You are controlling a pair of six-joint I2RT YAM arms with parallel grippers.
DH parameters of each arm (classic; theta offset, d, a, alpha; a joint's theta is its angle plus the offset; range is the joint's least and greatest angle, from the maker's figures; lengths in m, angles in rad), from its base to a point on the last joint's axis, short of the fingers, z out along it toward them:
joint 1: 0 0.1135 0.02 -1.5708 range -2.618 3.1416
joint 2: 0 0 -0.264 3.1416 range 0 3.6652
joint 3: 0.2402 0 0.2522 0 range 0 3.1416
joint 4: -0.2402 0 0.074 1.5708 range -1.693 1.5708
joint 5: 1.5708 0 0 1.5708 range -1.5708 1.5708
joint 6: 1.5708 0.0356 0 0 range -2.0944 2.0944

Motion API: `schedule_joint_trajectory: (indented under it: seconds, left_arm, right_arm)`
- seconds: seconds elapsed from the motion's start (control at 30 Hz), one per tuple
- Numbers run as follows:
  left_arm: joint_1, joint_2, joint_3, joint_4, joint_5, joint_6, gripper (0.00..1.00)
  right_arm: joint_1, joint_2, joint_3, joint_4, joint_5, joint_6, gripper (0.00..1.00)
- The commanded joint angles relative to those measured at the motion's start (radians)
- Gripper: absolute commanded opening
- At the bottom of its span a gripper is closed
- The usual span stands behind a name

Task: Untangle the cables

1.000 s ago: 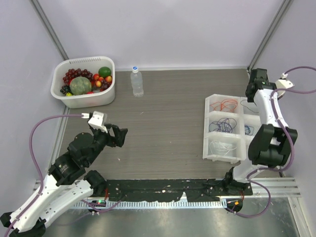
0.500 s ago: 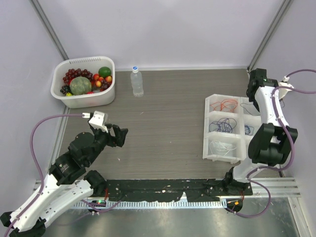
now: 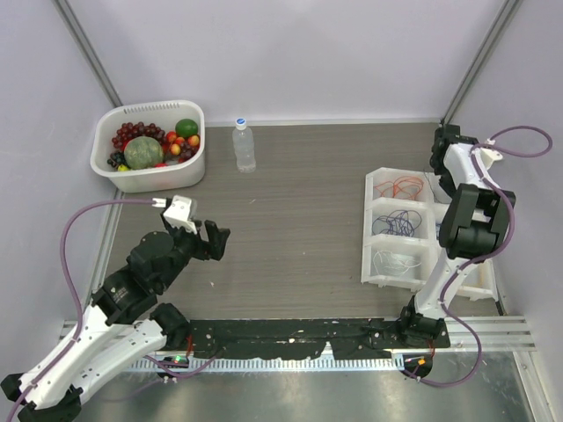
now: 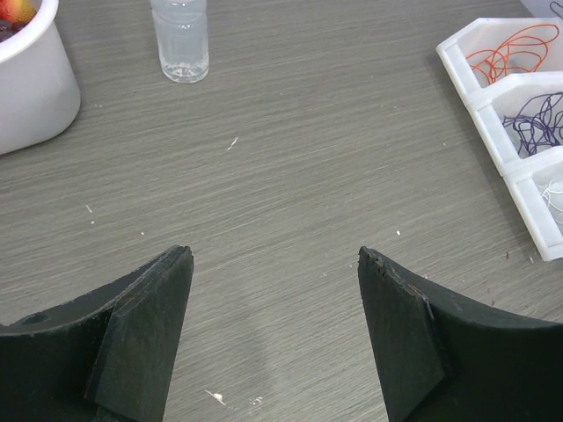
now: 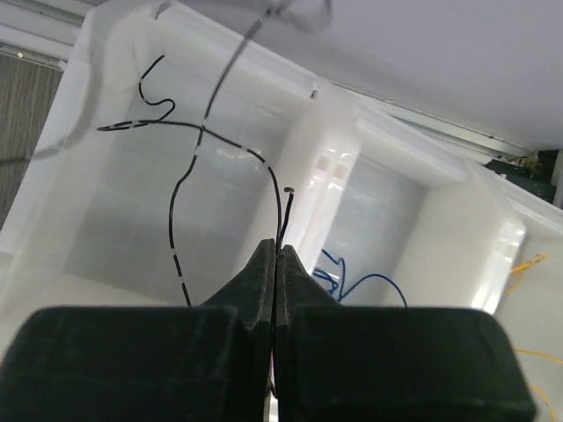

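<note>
A white compartment tray (image 3: 368,230) at the right holds sorted cables: orange (image 3: 404,185), purple-blue (image 3: 396,223) and white (image 3: 393,261). My right gripper (image 5: 278,249) is shut on a thin black cable (image 5: 189,189) and holds it above the tray's far right compartment; a blue cable (image 5: 352,283) lies in the compartment beyond. In the top view this gripper (image 3: 440,145) is at the tray's far right corner. My left gripper (image 4: 274,255) is open and empty above bare table at the left; it also shows in the top view (image 3: 211,239).
A white tub of fruit (image 3: 149,146) stands at the back left, with a clear water bottle (image 3: 244,145) beside it. The left wrist view also shows the bottle (image 4: 180,40) and the tray's orange (image 4: 510,51) and purple (image 4: 535,120) cables.
My right arm has lowered its gripper over the tray's far corner. My left arm has stayed in place.
</note>
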Motion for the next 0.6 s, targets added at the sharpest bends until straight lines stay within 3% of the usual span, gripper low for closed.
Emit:
schedule_joint_trajectory:
  seconds: [0.0, 0.4, 0.57]
  left_arm:
    - [0.015, 0.007, 0.01, 0.037, 0.001, 0.017, 0.79]
    - [0.031, 0.017, 0.012, 0.04, 0.035, 0.014, 0.79]
    - [0.032, 0.014, 0.01, 0.038, 0.04, 0.013, 0.79]
  right_arm:
    - [-0.005, 0.031, 0.015, 0.103, -0.004, -0.052, 0.01]
    - [-0.016, 0.074, -0.044, 0.189, -0.003, -0.086, 0.01]
    - [-0.014, -0.044, -0.083, 0.287, -0.067, -0.25, 0.01]
